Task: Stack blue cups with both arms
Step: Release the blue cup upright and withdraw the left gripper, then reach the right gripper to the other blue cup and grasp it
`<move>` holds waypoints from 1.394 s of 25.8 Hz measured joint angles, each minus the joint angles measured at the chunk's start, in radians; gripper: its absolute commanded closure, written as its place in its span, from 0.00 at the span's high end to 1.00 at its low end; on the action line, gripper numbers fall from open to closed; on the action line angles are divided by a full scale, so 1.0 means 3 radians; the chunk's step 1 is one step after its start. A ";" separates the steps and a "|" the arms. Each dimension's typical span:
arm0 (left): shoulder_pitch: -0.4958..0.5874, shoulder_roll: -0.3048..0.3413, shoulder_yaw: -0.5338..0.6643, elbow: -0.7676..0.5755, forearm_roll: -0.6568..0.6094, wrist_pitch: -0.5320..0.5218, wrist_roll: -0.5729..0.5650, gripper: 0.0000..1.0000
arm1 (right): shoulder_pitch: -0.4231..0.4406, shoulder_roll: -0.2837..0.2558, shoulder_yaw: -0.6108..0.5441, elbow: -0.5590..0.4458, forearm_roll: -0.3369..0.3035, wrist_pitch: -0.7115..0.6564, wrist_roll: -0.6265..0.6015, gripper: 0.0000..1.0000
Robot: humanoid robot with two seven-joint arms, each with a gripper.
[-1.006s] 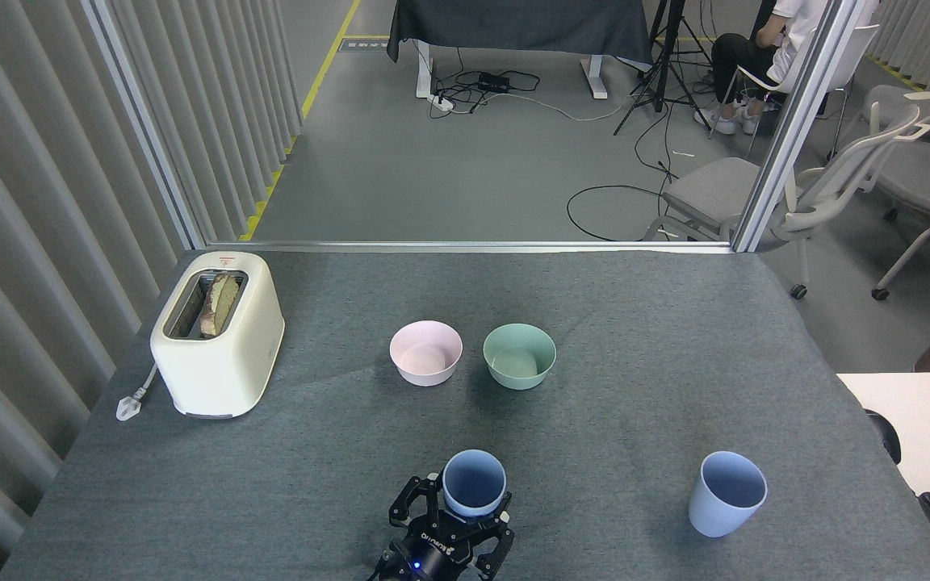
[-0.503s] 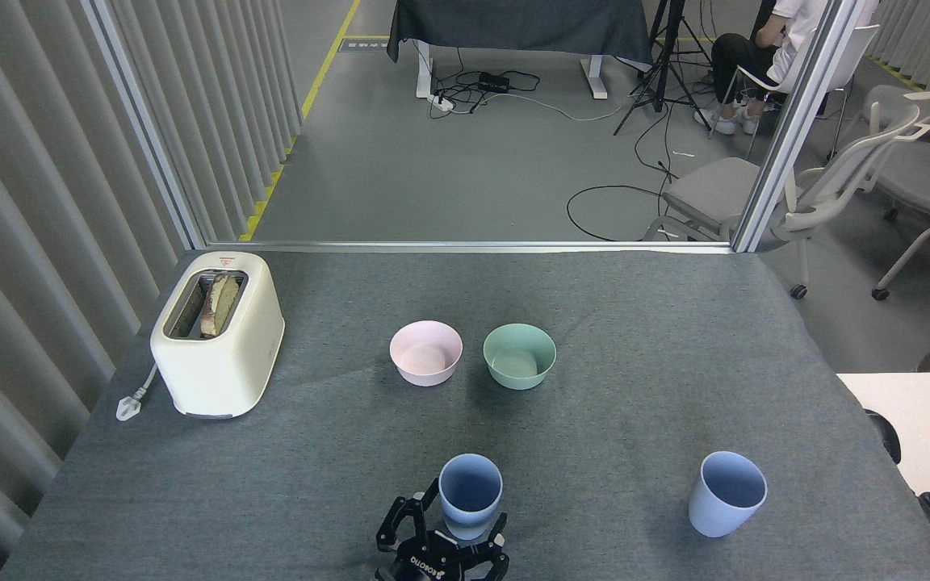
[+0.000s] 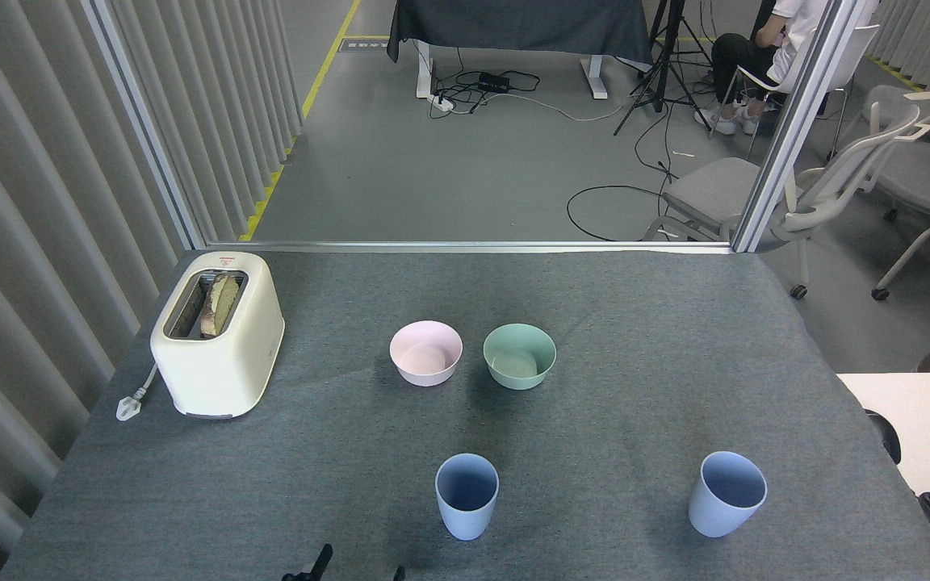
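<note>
one blue cup [image 3: 467, 506] stood upright near the tabletop's [image 3: 643, 323] front edge, just beyond my left hand [image 3: 336, 569], untouched; only its fingertips showed, so i couldn't tell its spread. the other blue cup [image 3: 726, 494] stood well apart toward the right edge. both were matte, light blue, tapering downward.

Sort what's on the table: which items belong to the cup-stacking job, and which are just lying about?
Job:
left blue cup
right blue cup

Lying about:
pink bowl
green bowl
toaster with bread in its slot

Black gripper tips show at the bottom edge; the left arm's.
</note>
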 measured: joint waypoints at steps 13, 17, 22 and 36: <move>0.0346 0.0171 0.0398 -0.0314 0.0071 0.0042 -0.0001 1.00 | -0.0922 -0.0340 -0.0004 0.0743 0.0176 0.0414 0.0246 1.00; 0.0346 0.0172 0.0402 -0.0316 0.0072 0.0045 0.0001 1.00 | -0.1215 -0.0350 0.0007 0.0984 0.0277 0.0416 0.0273 1.00; 0.0346 0.0172 0.0403 -0.0316 0.0073 0.0045 0.0001 1.00 | -0.1429 -0.0352 0.0089 0.1188 0.0303 0.0416 0.0280 1.00; 0.0346 0.0172 0.0403 -0.0316 0.0074 0.0044 0.0026 1.00 | -0.1696 -0.0354 0.0193 0.1420 0.0306 0.0417 0.0282 1.00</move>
